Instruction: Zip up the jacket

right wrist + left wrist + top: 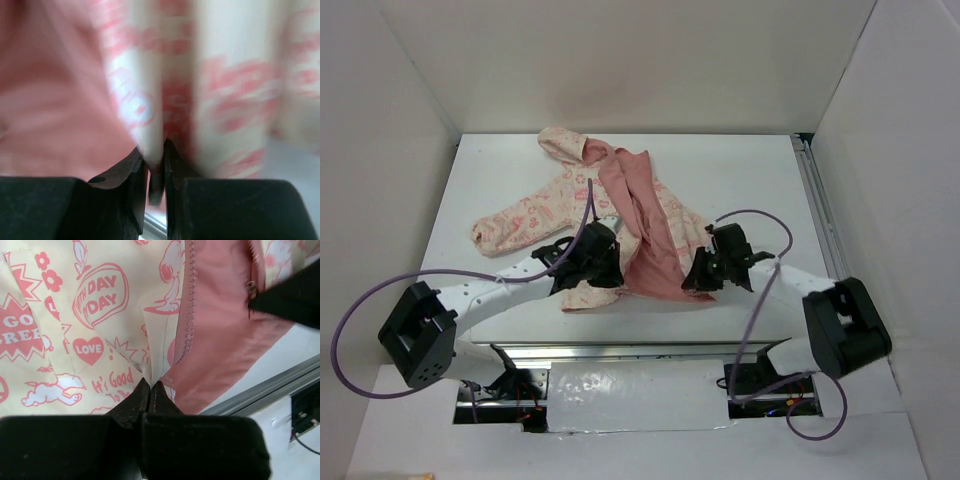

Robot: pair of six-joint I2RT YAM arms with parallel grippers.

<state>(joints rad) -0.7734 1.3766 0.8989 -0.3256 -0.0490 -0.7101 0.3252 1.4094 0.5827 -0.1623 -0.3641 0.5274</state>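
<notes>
Jacket [620, 205] lies open on the table [750, 170], hood at the far end, hem toward the arms, salmon lining turned up down the middle.

Left gripper [151, 389]: tips pressed together on a fold of the printed hem. Zipper teeth [186, 315] start just right of those tips and run straight away from them. Farther right is the second edge, with a small metal piece [252, 288], likely the slider.

Right gripper [154, 161]: pinching a fold of printed cloth. View blurred, no zipper visible.

The overhead view shows both grippers at the hem, either side of the lining.

Judgement: left arm is nearer the tooth row; the edges must meet at the hem first.
</notes>
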